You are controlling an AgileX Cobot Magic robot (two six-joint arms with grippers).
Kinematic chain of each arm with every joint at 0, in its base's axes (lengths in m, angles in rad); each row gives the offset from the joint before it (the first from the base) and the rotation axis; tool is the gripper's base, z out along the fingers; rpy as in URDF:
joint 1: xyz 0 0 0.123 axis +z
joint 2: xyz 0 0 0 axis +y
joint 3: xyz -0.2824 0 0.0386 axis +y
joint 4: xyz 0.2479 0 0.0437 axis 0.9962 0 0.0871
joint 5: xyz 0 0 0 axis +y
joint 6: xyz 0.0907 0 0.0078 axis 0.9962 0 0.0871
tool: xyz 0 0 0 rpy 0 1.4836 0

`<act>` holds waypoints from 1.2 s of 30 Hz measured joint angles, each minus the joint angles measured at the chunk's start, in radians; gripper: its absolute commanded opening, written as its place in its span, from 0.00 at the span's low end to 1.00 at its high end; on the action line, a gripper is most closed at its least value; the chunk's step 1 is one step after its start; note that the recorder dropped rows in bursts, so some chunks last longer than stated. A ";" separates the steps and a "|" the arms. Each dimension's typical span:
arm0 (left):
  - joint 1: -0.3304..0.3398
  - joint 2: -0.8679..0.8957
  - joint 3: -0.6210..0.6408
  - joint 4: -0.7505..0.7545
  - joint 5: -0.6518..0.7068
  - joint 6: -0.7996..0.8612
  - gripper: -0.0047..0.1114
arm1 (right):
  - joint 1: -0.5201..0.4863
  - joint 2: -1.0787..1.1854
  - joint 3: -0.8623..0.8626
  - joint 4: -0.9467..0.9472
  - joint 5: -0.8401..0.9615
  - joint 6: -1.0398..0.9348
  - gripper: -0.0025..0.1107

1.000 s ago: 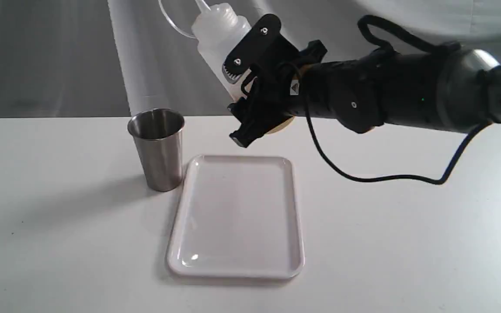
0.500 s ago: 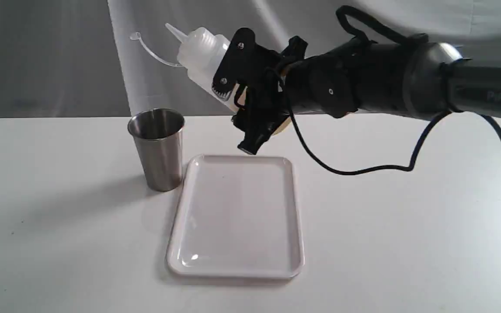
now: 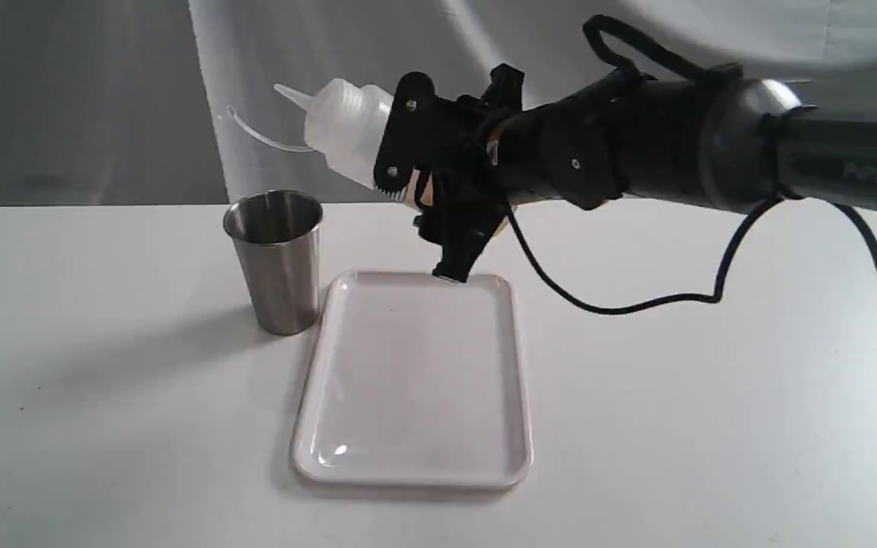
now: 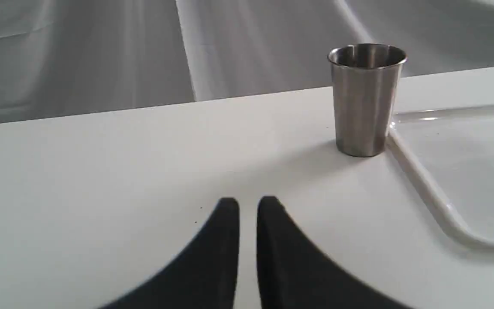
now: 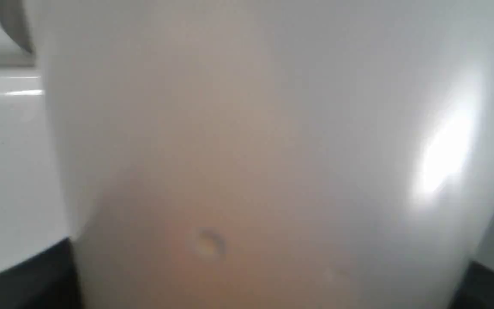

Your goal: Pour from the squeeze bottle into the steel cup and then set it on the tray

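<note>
Right gripper [image 3: 419, 194] clamps the tilted bottle [image 3: 343, 125] above the tray's [image 3: 416, 476] far edge, nozzle on the cup [image 3: 277, 259] side. Left gripper [image 4: 248, 206]: closed, empty.

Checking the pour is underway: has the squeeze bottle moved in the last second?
Yes. The squeeze bottle has swung left and tipped further; its nozzle now sits above the unmoved steel cup in the exterior view.

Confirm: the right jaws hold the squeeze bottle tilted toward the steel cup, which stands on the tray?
No. The steel cup stands on the table beside the tray, as the exterior view shows. The squeeze bottle is indeed held tilted toward it.
</note>
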 measured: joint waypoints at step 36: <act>0.000 0.000 0.000 0.000 0.000 0.000 0.11 | -0.025 0.166 -0.208 -0.067 0.123 0.187 0.02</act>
